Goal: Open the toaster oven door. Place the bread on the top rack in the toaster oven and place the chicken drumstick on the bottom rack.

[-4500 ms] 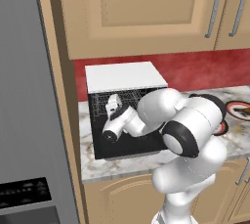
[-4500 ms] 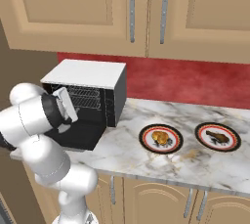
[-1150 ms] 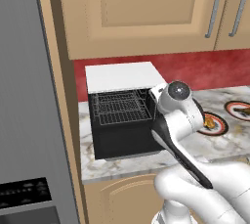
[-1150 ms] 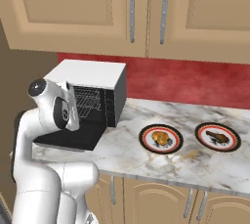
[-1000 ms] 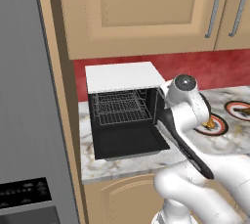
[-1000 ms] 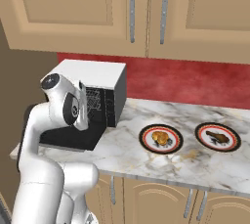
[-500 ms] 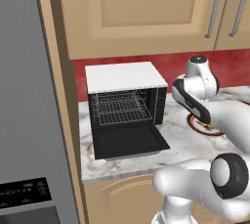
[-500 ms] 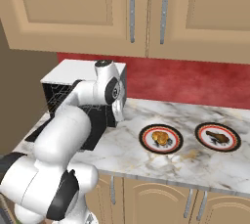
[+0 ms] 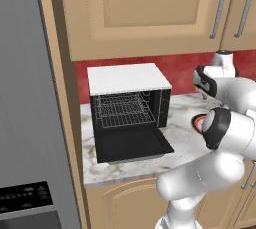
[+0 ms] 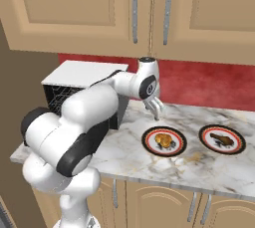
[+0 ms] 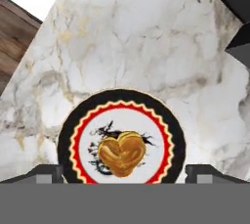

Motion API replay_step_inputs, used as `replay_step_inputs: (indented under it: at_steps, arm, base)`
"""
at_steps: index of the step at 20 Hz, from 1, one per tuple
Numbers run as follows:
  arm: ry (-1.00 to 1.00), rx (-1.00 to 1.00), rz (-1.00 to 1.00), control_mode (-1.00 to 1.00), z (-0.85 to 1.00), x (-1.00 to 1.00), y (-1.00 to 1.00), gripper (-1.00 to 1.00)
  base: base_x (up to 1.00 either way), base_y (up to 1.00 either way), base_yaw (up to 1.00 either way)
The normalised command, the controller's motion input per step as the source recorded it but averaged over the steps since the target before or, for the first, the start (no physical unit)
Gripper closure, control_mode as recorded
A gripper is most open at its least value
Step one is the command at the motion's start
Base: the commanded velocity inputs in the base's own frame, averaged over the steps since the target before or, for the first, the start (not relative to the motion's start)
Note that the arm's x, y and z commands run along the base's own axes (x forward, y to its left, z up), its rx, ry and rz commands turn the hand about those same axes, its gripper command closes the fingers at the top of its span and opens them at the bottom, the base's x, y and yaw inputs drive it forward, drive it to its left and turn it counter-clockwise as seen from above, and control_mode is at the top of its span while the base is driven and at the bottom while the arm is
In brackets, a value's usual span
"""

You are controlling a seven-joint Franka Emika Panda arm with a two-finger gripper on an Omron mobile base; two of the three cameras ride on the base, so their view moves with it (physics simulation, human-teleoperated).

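The toaster oven (image 9: 127,79) stands on the counter with its door (image 9: 131,143) folded down flat. Inside, the top rack (image 9: 121,104) and the bottom rack (image 9: 125,118) are both bare. The bread (image 10: 163,140), a golden-tan heart-shaped piece (image 11: 122,153), lies on a red-rimmed plate (image 10: 149,144) right of the oven. My gripper (image 10: 156,109) hangs a little above that plate's back edge, open and holding nothing; its fingertips (image 11: 49,172) stand far apart on either side of the bread. The chicken drumstick (image 10: 221,140) lies on a second plate (image 10: 238,146) further right.
The grey fridge (image 9: 30,123) stands left of the oven. Wooden wall cabinets (image 10: 134,8) hang above the counter, with a red backsplash (image 10: 199,85) behind. Marble counter (image 10: 129,157) lies bare in front of the plates. My own arm (image 10: 94,107) covers the oven's front in the right base view.
The arm has swung from the oven's open front to the right, and the gripper now hangs over the bread plate. The door has stayed down.
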Motion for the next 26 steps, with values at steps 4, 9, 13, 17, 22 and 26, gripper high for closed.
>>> replay_step_inputs:
  at_steps: [4,9,13,17,22,26]
  arm:
    - [0.16,0.00,0.34,-1.00,-0.94,0.00,-0.78,-1.00]
    - [0.05,0.00,0.26,-1.00,-0.41,-0.01,-0.40,-1.00]
    - [0.06,-0.01,0.12,-1.00,-0.15,0.11,-0.02,-1.00]
    - [0.13,-0.04,0.24,-1.00,-0.53,0.00,-0.09,-1.00]
    - [0.03,0.01,0.31,-1.00,-0.43,0.00,-0.11,-1.00]
    - [0.00,0.04,0.34,-1.00,-0.17,0.02,0.00,-1.00]
  base:
    - [0.00,0.00,0.00]
    - [0.00,0.00,0.00]
    - [0.00,0.00,0.00]
    - [0.00,0.00,0.00]
    - [0.00,0.00,0.00]
    - [0.00,0.00,0.00]
